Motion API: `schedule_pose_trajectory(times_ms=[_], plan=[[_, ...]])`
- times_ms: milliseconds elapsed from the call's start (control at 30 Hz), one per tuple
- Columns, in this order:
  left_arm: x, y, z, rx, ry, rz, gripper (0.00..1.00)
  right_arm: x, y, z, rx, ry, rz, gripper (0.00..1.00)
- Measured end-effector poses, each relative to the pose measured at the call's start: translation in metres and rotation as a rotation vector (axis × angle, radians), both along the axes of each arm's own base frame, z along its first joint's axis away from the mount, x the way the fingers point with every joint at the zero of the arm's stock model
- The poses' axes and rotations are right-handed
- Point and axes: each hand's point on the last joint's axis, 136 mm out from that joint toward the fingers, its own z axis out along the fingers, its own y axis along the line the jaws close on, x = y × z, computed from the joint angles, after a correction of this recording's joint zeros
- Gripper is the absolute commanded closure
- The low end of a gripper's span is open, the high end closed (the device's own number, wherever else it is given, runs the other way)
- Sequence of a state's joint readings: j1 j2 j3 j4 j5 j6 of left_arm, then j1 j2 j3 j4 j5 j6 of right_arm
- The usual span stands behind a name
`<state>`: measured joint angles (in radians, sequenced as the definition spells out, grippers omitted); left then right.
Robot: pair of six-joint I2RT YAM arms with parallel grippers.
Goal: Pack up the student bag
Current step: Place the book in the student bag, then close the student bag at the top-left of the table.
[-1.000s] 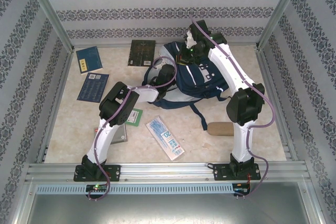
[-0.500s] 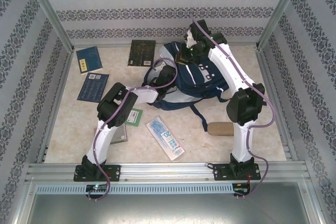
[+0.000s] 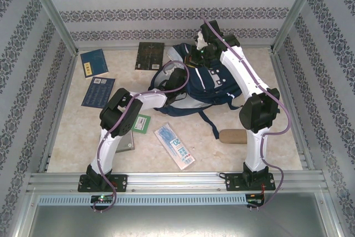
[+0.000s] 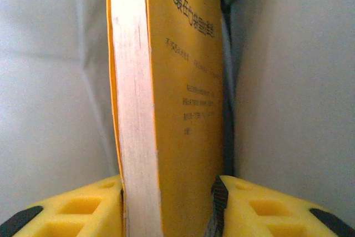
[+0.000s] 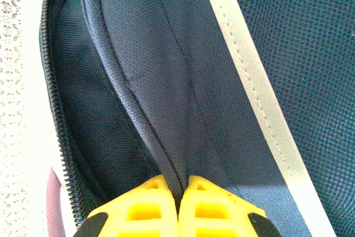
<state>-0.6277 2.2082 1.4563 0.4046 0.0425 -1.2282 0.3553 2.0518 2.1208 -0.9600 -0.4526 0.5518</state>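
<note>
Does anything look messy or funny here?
Nothing is broken or spilled. The student bag lies slumped, with a strap trailing across the table. The far-left blue book and the darker blue book lie crooked, at different angles.

Bright, even overhead light, faint shadows. Just beyond the left claw [image 4: 169, 198] the book [image 4: 183, 81] blurs, pale fabric [image 4: 55, 81] either side washed out.

student bag [image 5: 138, 81]: matt woven cloth; book [image 4: 188, 81] w/ matt paper cvr

Yellow book [image 4: 183, 81] — top cropped, small print blurred.
</note>
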Motion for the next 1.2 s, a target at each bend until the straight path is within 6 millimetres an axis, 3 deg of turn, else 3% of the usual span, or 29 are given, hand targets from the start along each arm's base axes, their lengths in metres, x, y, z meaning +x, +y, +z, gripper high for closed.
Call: schedule_pose_trajectory(times_ms=[133,267,467,600,833,1033,1167,1200], plan=[[0.006,-0.011,0.0,-0.041,-0.011,-0.018,0.56,0.002,0.0,-0.002,-0.002,0.0,-0.003,1.0],[0.009,-0.018,-0.001,-0.063,-0.011,-0.028,0.36,0.004,-0.001,-0.005,-0.011,-0.001,-0.011,1.0],[0.004,-0.012,-0.007,-0.006,0.019,-0.027,0.08,0.006,-0.003,-0.006,-0.008,-0.001,-0.014,1.0],[-0.008,0.003,-0.002,0.079,0.06,-0.025,0.05,0.01,-0.004,-0.005,0.025,-0.008,-0.01,1.0],[-0.04,0.032,-0.012,0.222,0.173,-0.044,0.04,0.01,-0.005,-0.019,0.044,0.018,0.0,1.0],[-0.065,0.071,0.008,0.371,0.238,-0.033,0.02,0.011,-0.007,-0.026,0.022,0.006,0.004,0.9],[-0.082,0.102,0.04,0.44,0.245,-0.009,0.01,0.015,-0.012,-0.036,-0.021,-0.013,-0.001,0.65],[-0.085,0.109,0.05,0.448,0.24,-0.005,0.01,0.015,-0.013,-0.039,-0.038,-0.021,0.0,0.54]])
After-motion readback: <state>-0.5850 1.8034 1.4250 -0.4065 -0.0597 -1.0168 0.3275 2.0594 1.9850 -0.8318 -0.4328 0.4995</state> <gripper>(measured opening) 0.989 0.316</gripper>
